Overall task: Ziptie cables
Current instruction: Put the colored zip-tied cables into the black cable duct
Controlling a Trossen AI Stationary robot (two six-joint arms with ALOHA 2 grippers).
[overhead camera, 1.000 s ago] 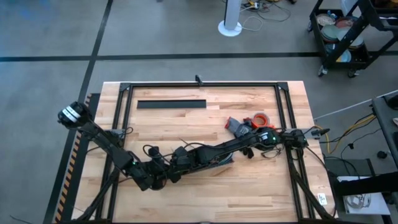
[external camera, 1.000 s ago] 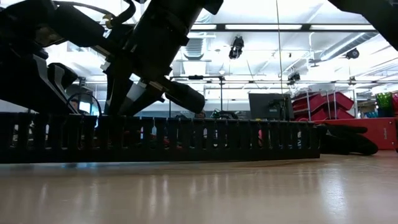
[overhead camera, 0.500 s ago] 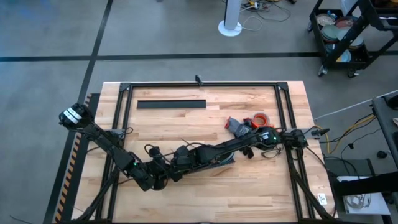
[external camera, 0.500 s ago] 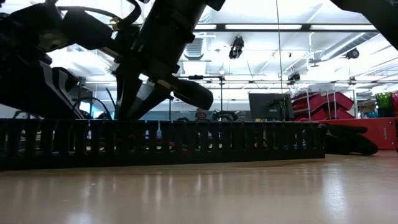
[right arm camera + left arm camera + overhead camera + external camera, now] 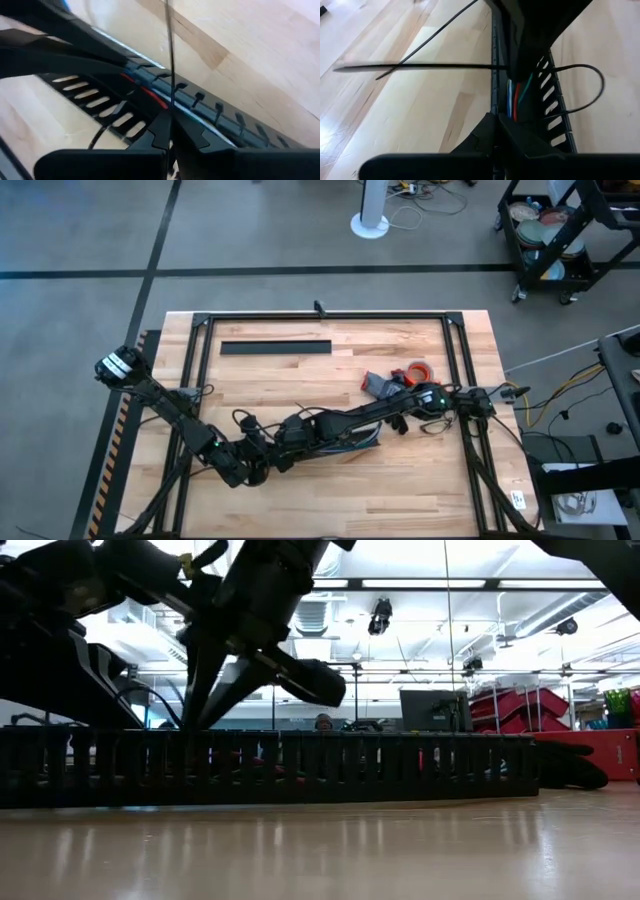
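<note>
Where the two arms meet at the near-middle of the table (image 5: pixel 420 470), the high view shows the left gripper (image 5: pixel 268 462) and right gripper (image 5: pixel 292 438) crowded over a black duct (image 5: pixel 350 442); a second duct (image 5: pixel 275 347) lies well apart near the far edge. At table height, the duct (image 5: pixel 300 765) spans the picture, and dark fingers (image 5: pixel 215 680) reach down into it from above. From the left wrist, coloured cables (image 5: pixel 516 97) lie inside the duct, and a ziptie (image 5: pixel 420 66) runs across the wood to it, looping round the far wall. From the right wrist, its fingers (image 5: pixel 167 125) are pinched together on a thin ziptie strip (image 5: pixel 169 55). The left pincer is closed.
</note>
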